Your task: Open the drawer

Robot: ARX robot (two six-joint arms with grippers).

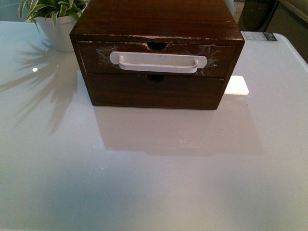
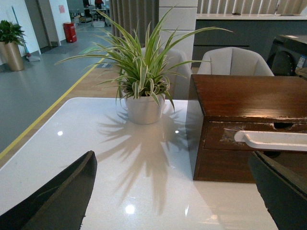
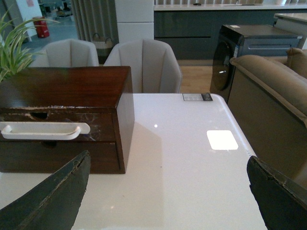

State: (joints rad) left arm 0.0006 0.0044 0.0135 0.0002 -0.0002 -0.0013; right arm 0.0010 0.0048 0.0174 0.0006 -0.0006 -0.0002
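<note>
Drawers come two to the dark wooden chest (image 1: 159,19) standing on the white table (image 1: 144,183) at our twelve o'clock. The top drawer (image 1: 98,55) is the one we care about. It is closed, its scuffed front sitting within the chest's frame, with a small notch in its upper edge. A long white handle (image 1: 158,63) runs across most of its width. Below it is the lower front (image 1: 154,90), plain and dark, also closed.

At our eleven o'clock, just beside the chest's far left corner, we see a potted plant (image 1: 57,24) in a white pot, throwing spiky shadows on the tabletop. At two o'clock, near the chest's right side, a bright patch of light (image 1: 237,85) lies on the table.

Our left gripper (image 2: 168,201) is released, its dark fingers (image 2: 53,201) spread wide over bare table, apart from the chest. Our right gripper (image 3: 163,201) is likewise spread wide, its fingers (image 3: 48,201) holding nothing, and it is also apart from the chest.
</note>
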